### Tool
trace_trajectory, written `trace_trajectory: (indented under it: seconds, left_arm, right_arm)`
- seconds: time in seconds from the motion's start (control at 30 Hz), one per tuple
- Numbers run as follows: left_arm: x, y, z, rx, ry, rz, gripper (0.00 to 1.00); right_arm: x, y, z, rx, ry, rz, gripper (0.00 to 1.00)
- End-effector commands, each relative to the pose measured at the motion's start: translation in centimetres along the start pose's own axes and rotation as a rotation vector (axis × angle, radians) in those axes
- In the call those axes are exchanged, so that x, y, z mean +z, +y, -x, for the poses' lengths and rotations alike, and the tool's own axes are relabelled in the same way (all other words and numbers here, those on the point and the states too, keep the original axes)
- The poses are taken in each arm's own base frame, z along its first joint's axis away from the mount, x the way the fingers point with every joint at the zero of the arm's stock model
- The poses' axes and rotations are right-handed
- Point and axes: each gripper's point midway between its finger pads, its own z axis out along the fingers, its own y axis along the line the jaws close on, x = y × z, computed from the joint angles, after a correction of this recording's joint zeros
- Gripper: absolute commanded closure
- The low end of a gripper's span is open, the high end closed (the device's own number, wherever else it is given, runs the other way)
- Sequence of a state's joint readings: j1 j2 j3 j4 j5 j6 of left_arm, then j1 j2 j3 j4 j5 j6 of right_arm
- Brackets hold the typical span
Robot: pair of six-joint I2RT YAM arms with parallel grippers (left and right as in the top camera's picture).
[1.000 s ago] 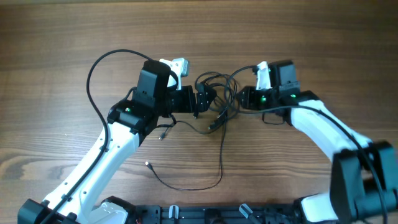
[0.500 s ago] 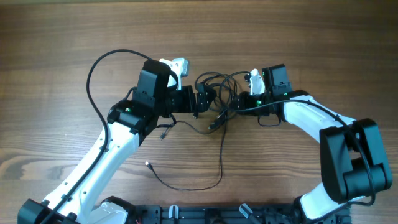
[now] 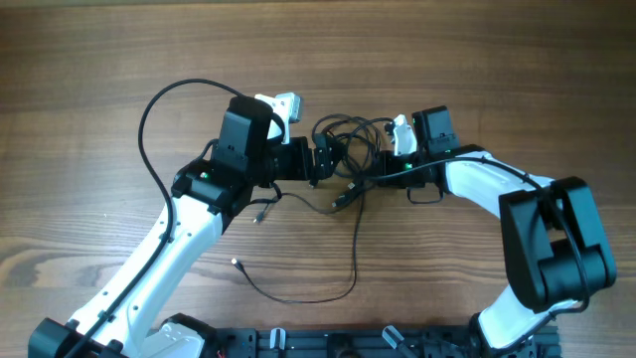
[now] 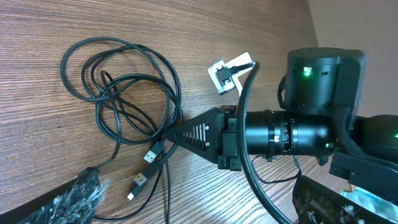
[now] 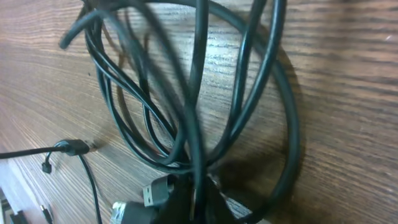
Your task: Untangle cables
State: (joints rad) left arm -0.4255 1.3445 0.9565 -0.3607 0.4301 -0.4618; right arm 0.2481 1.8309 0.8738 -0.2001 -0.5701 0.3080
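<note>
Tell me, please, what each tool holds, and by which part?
The right tool pinches the cables by strands at the coil's edge; the left tool holds nothing.

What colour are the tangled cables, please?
Dark grey-black cables, clearest in the left wrist view.

Your overhead camera looked straight down on the table (image 3: pixel 99 60) from high up, with the whole workspace in frame. Your left wrist camera sat well above the table, looking down at the wood and the right gripper (image 4: pixel 175 134), seen from its side. Your right wrist camera sat very close over the cables (image 5: pixel 199 68), with the nearest strands blurred. All three views shared those cables.
</note>
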Motion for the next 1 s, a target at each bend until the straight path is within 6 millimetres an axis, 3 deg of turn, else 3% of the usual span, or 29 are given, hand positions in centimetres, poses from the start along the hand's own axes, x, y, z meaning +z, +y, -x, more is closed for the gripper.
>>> trace_trajectory:
  seconds: [0.0,0.1,0.2,0.37,0.53,0.67,0.8,0.97]
  left_arm:
    - [0.1,-0.1,0.2,0.009,-0.004,0.005,0.00]
    - [0.1,-0.5,0.5,0.017,-0.017,-0.013,0.00]
    - [0.0,-1.2,1.7,0.042,-0.062,-0.038,0.00]
    - [0.1,-0.9,1.3,0.032,-0.045,-0.028,0.00]
    - [0.0,-0.9,2.2,0.045,-0.088,-0.017,0.00]
    - [0.4,-1.3,1.0,0.039,-0.034,-0.041,0.00]
    - [1.7,-1.1,-1.8,0.036,0.068,-0.018,0.00]
    - [3.9,-2.1,-4.5,0.061,0.158,-0.028,0.00]
  right_arm:
    - [0.6,-0.2,-0.8,0.003,0.030,0.010,0.96]
    - [0.0,0.5,-0.6,0.004,0.032,0.044,0.96]
    - [-1.8,2.6,-0.1,-0.007,0.026,0.114,0.96]
    - [-7.2,7.8,0.7,-0.113,-0.046,0.228,0.96]
    - [-12.4,10.8,0.4,-0.187,-0.148,0.228,0.96]
    - [-15.6,12.5,0.1,-0.245,-0.234,0.223,0.96]
    - [-18.4,14.4,0.1,-0.315,-0.323,0.247,0.95]
    - [-19.7,15.2,-0.2,-0.345,-0.360,0.256,0.96]
